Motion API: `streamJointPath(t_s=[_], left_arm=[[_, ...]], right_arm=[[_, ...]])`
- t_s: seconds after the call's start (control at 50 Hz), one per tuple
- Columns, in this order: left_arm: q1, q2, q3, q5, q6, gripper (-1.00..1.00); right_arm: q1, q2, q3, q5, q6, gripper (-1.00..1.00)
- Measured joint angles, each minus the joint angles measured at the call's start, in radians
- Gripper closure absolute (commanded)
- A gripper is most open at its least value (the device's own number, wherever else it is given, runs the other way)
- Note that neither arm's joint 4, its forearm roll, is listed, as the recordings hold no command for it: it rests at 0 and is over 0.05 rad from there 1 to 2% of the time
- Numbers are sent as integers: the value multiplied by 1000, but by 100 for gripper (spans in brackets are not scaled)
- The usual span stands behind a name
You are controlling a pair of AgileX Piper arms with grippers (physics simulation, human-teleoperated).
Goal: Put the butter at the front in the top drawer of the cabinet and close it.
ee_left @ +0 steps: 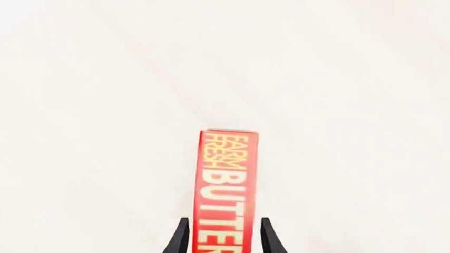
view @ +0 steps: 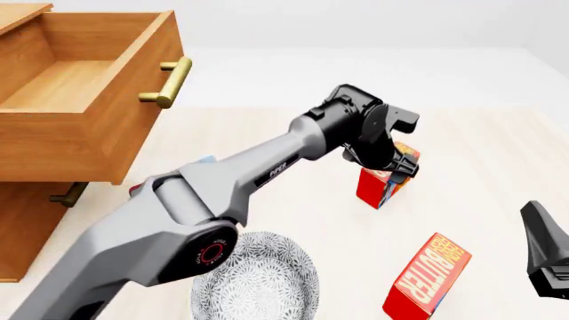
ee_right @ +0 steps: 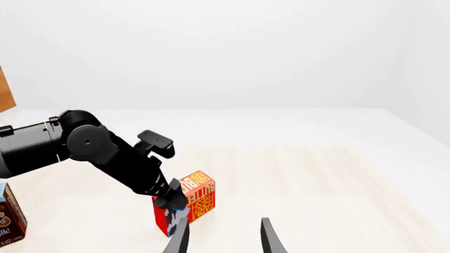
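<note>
The butter is a red carton lying flat mid-table; it also shows in the left wrist view and the right wrist view. My left gripper is open and straddles the carton's lower part, with a thin gap at each finger. The top drawer of the cabinet is pulled out at the left, and what shows of its inside is bare. My right gripper is open with nothing between its fingers, low at the right.
A second red-orange butter carton leans near the front right, close to the right gripper. A patterned plate lies at the front centre under the left arm. A chocolate pudding box stands to the left. The lower drawer's handle shows below.
</note>
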State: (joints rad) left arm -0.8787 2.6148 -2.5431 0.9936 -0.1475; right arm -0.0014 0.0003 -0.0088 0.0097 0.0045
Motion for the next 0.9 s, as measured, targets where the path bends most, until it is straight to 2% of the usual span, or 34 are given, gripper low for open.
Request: streamJointPath(t_s=[0.22,0.7,0.72,0.8,0.9], left_arm=[[4,42,-47,16,-11,-100],[0,169,-224,90,-44,-100],[-1,171,-228,91,-45,100],[-1,169,-224,89,-55,100],[-2,135,-157,58,-63,100]], right_arm=[[0,0,0,0,0,-100],[0,0,0,0,0,-100],[0,0,0,0,0,-100],[0,0,0,0,0,-100],[0,0,0,0,0,-100]])
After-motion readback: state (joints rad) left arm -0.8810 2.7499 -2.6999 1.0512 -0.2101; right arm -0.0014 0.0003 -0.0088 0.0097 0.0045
